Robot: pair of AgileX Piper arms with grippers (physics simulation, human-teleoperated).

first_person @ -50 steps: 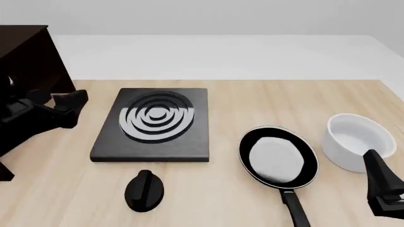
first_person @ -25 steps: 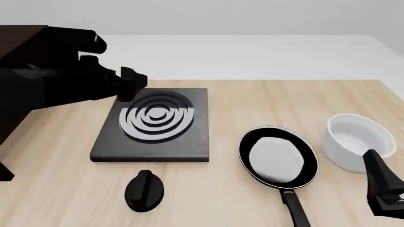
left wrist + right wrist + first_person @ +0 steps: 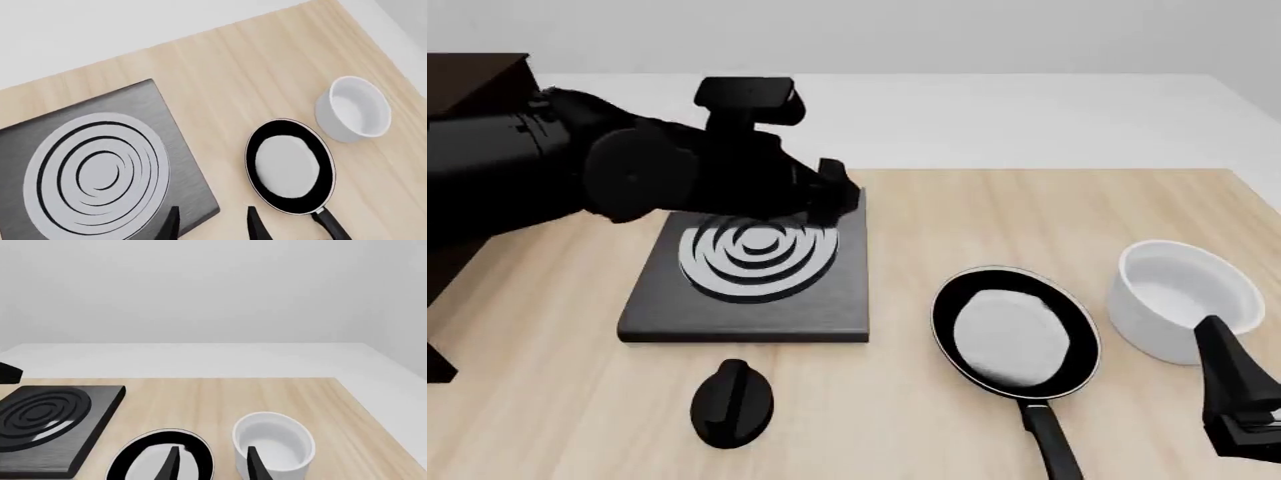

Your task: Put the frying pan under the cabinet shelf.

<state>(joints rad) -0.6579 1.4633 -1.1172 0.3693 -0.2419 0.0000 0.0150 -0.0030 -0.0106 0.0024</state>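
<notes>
Nearest in the front view, the right claw is seen low at the right edge of the tabletop. In the right wrist view its two fingertips are parted with a gap between them, and nothing is held. The black knob is laid near the front edge, just before the stove plate.

The frying pan is set flat on the tabletop, to the right of the stove plate and just beside the white bowl. Its handle is pointed toward the near edge.

Farther back, the left claw is held above the far right part of the stove plate. In the left wrist view its fingers are spread apart, and nothing is gripped. The cabinet shelf is seen at the far left, well apart from the pan.
</notes>
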